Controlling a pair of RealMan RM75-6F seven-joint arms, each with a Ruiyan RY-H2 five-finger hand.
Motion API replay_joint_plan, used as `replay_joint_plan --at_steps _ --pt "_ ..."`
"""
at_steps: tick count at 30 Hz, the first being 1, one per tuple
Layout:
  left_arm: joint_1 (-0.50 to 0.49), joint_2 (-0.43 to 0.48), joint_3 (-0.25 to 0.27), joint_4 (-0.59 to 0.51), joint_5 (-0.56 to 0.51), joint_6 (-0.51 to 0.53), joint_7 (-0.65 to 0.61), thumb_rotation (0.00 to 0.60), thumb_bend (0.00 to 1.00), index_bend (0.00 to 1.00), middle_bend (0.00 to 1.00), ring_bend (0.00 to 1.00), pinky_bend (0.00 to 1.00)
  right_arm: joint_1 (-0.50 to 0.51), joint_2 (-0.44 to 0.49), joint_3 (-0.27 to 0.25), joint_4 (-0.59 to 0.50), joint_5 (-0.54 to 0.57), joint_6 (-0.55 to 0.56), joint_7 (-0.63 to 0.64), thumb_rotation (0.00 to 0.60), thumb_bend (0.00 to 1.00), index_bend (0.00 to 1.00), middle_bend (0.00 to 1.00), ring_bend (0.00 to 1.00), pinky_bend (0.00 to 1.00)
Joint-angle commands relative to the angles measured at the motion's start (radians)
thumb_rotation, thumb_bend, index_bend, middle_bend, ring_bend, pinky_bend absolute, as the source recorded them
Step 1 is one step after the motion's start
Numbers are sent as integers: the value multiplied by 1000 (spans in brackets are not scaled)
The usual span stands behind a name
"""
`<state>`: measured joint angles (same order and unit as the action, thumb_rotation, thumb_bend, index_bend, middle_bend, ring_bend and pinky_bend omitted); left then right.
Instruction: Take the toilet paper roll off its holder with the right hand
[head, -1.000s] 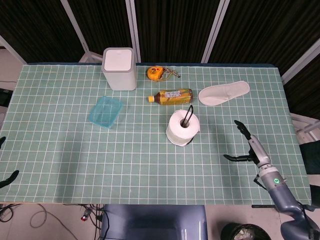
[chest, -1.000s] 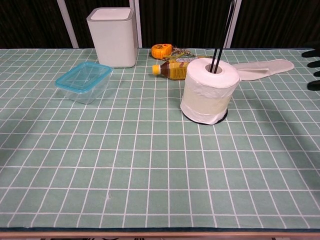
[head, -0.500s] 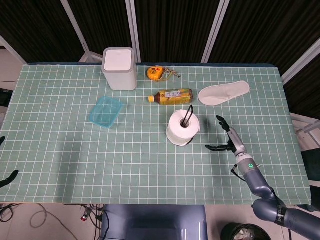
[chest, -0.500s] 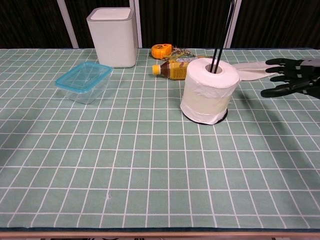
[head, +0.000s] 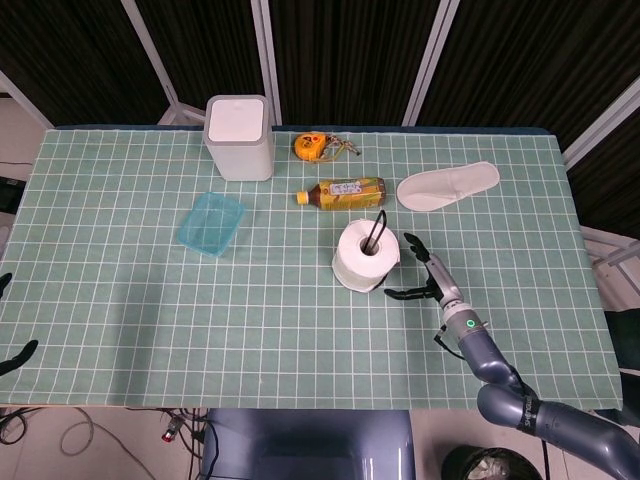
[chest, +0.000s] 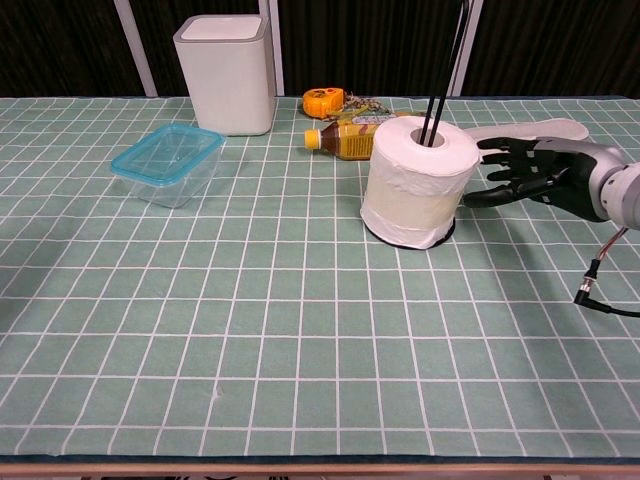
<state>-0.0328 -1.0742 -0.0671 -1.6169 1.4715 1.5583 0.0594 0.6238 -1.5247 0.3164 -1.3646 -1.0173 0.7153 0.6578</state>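
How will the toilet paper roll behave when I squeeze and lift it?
The toilet paper roll looks soft, so it will probably dent under the right robot hand. Likely light. The holder rod runs high through its core, so lift it straight or it may snag.

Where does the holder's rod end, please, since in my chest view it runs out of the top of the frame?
Observer: In the head view the rod ends just above the toilet paper roll, with a small bend at its tip.
Operator: Thank you. How does the right hand sit against the roll from above?
Observer: The right hand lies open at the roll's right, with spread fingers bracketing that side. I cannot tell whether they touch it.
Operator: And where is the left hand?
Observer: Only dark fingertips of the left hand show at the table's left edge, far from the roll.
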Motion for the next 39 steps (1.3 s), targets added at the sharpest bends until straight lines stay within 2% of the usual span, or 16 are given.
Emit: replay_joint_plan --at_steps 1,14,28,31,35,39 --pt "0 0 0 0 -1 -1 1 600 176 43 0 0 15 15 -28 9 25 14 -14 -5 600 0 0 0 0 0" --pt "-6 -3 3 1 -9 -19 11 600 176 43 0 0 15 64 -128 53 109 66 -15 -48 600 0 0 0 0 0" --pt "-6 1 0 4 -17 -24 0 600 176 43 0 0 15 103 -183 89 156 128 -44 -96 600 0 3 2 0 0" --pt "-6 1 1 4 -16 -24 -2 600 176 43 0 0 14 105 -196 95 168 138 -38 -102 600 0 63 58 39 0" --pt "-6 2 1 5 -16 -25 -4 600 176 43 0 0 15 103 -221 115 183 145 -2 -102 600 0 238 235 197 0" --pt "-6 3 1 4 -17 -24 -6 600 176 43 0 0 15 99 -240 133 191 141 42 -105 600 0 358 316 274 25"
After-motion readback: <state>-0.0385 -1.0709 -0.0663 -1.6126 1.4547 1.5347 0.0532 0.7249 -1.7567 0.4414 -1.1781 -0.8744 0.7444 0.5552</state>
